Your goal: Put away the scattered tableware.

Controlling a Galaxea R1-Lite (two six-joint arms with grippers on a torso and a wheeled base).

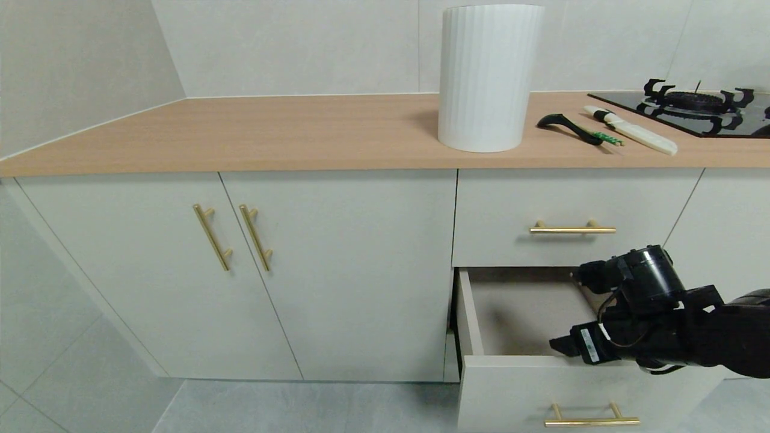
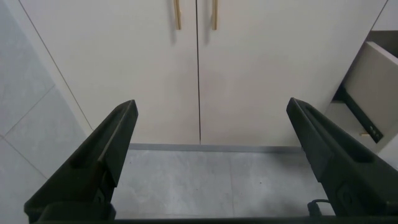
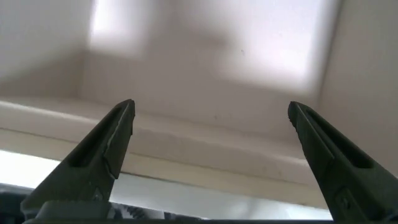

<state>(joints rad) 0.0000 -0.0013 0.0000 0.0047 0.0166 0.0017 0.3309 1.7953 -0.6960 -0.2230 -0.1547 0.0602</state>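
On the wooden countertop lie a black ladle, a small green-handled utensil and a white knife, beside a tall white ribbed container. Below them the lower drawer is pulled out and looks bare inside. My right gripper hangs over the drawer's right part, well below the utensils. In the right wrist view the right gripper is open and holds nothing, facing the drawer's pale interior. My left gripper is open and unladen, low before the cabinet doors.
A black gas hob takes up the counter's far right. A shut upper drawer with a gold handle sits above the pulled-out one. Two cabinet doors with gold handles stand to the left. The left stretch of the counter is bare wood.
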